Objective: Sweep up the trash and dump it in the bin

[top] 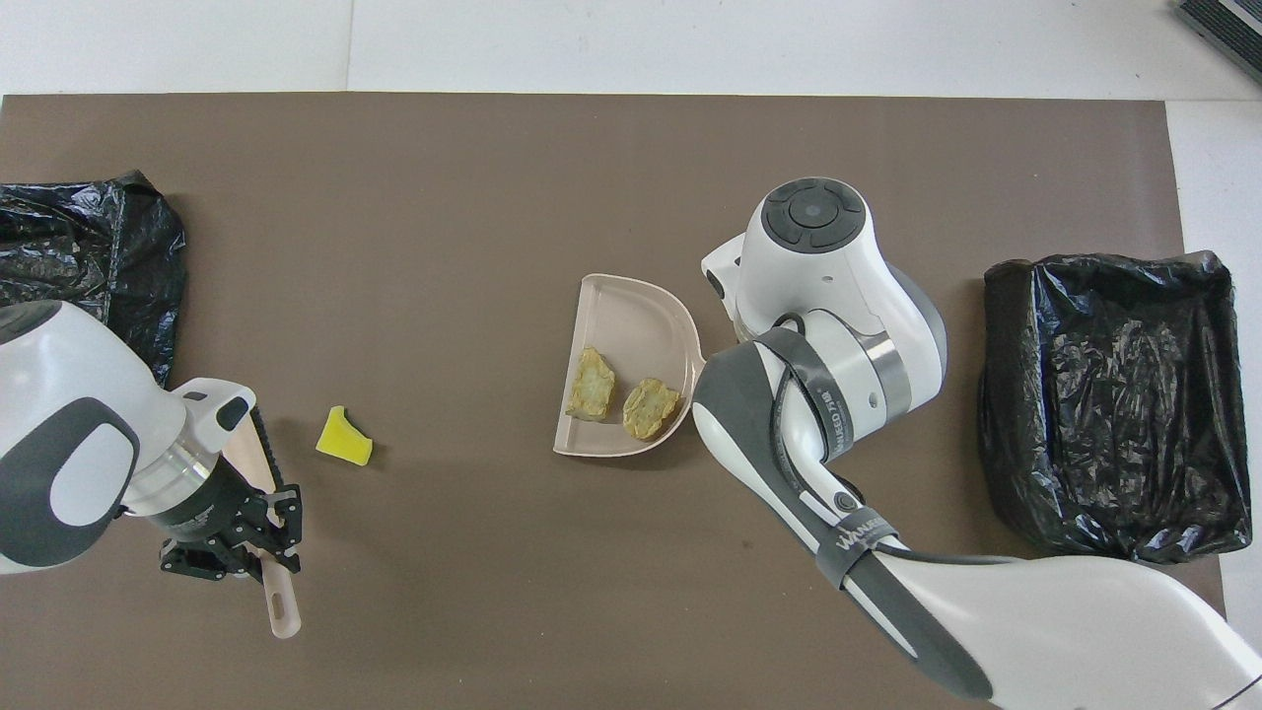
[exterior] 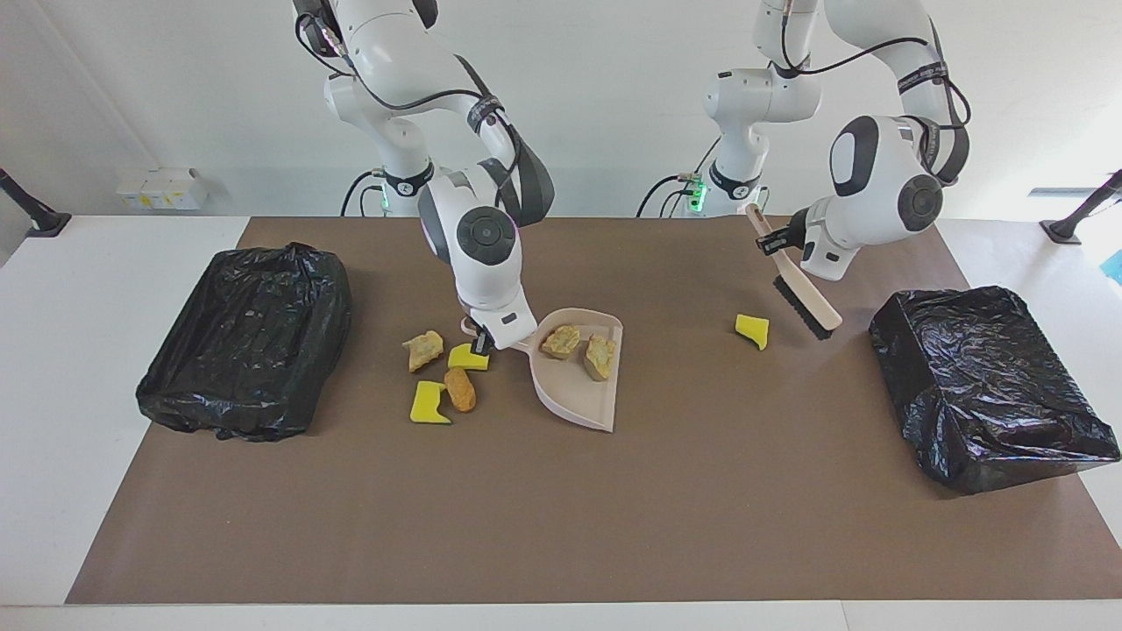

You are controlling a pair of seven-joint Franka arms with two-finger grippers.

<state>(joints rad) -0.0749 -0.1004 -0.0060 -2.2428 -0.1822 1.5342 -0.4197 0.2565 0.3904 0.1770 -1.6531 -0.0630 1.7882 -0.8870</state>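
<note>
Trash looks light: the foam wedges soft, the bread-like chunks crumbly, best pushed with bristles rather than pinched. Left claw [exterior: 775,242] clamped on brush [exterior: 799,294] beside lone yellow wedge [exterior: 752,329]. Right claw [exterior: 479,336] clamped on dustpan [exterior: 585,390] handle; two tan chunks [exterior: 580,347] inside. Four pieces [exterior: 444,374] lie loose on the surface toward the right arm's end. Both bag-lined bins [exterior: 245,337] look empty.

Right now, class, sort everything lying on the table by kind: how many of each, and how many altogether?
Yellow wedges: 3
Brown chunks: 4, two in the dustpan
Dustpan: 1
Brush: 1
Black-bagged bins: 2
Total: 11
</note>
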